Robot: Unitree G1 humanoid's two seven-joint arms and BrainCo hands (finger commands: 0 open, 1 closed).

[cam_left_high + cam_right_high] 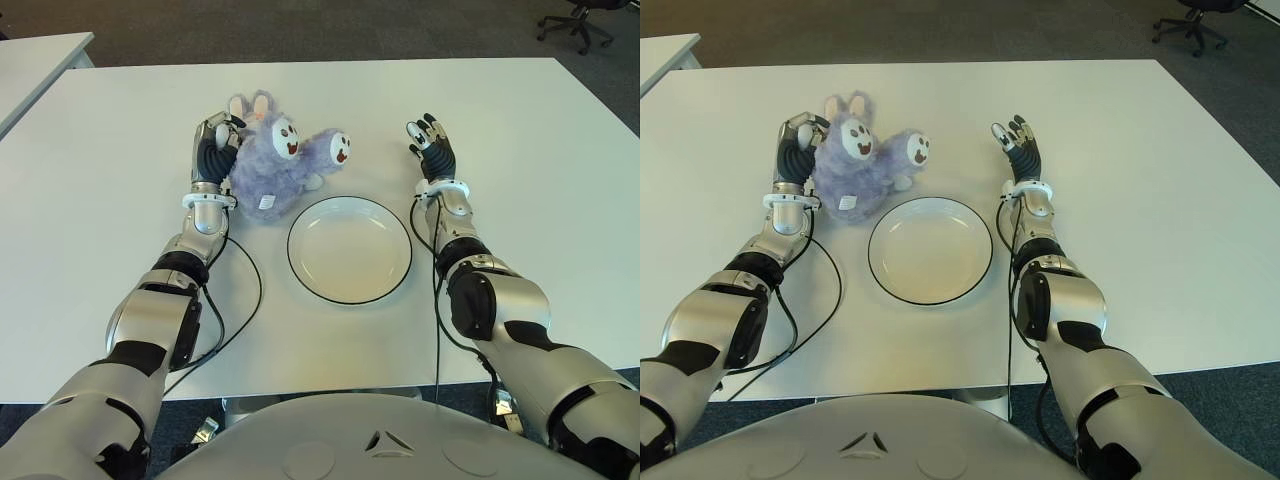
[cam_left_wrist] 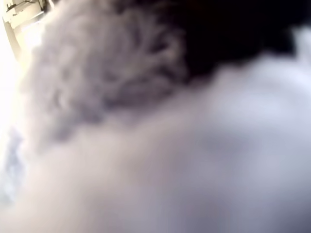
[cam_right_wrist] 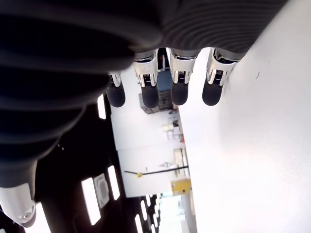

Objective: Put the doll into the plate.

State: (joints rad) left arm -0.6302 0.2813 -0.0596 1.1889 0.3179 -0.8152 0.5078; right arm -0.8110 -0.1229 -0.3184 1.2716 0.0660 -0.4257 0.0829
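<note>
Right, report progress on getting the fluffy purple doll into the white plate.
Nothing finished yet: the fluffy purple rabbit doll lies on the white table behind the empty black-rimmed white plate. In hand: the left hand is against the doll, its wrist view filled with fur. The right hand shows open beside the plate. Left: lift, place.

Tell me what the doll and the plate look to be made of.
Doll: soft plush fabric, going by its fuzzy lavender pile, which fills the left wrist view; the left hand is against it. Plate: probably glazed ceramic or enamel, smooth glossy white with a thin dark rim; melamine is possible.
</note>
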